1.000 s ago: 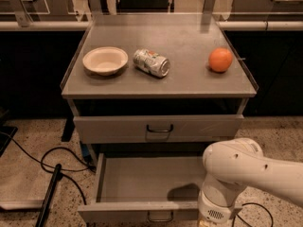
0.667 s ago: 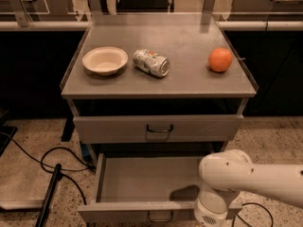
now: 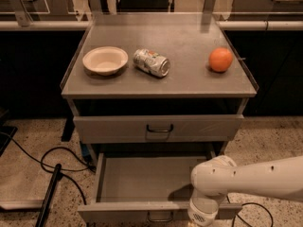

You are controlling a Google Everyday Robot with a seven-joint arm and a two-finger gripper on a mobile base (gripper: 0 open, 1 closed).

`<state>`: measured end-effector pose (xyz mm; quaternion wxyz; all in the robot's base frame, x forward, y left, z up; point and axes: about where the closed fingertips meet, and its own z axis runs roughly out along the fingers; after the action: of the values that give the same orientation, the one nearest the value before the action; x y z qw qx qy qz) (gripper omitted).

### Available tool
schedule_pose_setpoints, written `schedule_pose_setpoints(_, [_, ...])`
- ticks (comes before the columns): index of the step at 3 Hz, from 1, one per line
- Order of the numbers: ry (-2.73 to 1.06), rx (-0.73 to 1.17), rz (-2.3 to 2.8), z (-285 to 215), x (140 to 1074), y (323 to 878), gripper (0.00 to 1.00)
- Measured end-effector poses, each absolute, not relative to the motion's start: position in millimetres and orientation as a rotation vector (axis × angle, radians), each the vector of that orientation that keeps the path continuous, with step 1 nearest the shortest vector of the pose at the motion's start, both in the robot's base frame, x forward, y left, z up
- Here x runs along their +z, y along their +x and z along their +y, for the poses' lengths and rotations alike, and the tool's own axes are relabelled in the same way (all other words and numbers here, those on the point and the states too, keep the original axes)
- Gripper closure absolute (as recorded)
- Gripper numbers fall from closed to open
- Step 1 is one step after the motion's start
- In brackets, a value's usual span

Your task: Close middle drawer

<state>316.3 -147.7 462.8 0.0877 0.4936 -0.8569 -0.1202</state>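
While bowl (image 3: 104, 59), can (image 3: 151, 62) and orange (image 3: 220, 59) are sitting on the cabinet top (image 3: 189, 77), we are noting the middle drawer (image 3: 137, 178) standing open, gripper (image 3: 202, 215) at its front-right rim; whether it is spread or closed, we cannot tell.

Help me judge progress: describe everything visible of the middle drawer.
The middle drawer is grey metal, pulled far out below the closed upper drawer. Its shallow tray looks empty where visible; the slim flat front carries a small dark wire handle at centre. The gripper, under the white arm, sits at the front's right part; contact cannot be confirmed.
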Motion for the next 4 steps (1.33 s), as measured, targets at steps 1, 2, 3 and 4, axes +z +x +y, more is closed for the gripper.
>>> schedule_pose_setpoints(1, [1.446,-0.252,-2.593,-149,451,335,1.00])
schedule_pose_setpoints(2, [1.434,-0.171,-2.616,-148,442,350,1.00])
schedule_pose_setpoints(3, [1.404,-0.144,-2.631,-146,428,360,1.00])
schedule_pose_setpoints(4, [1.373,-0.134,-2.641,-145,414,366,1.00])
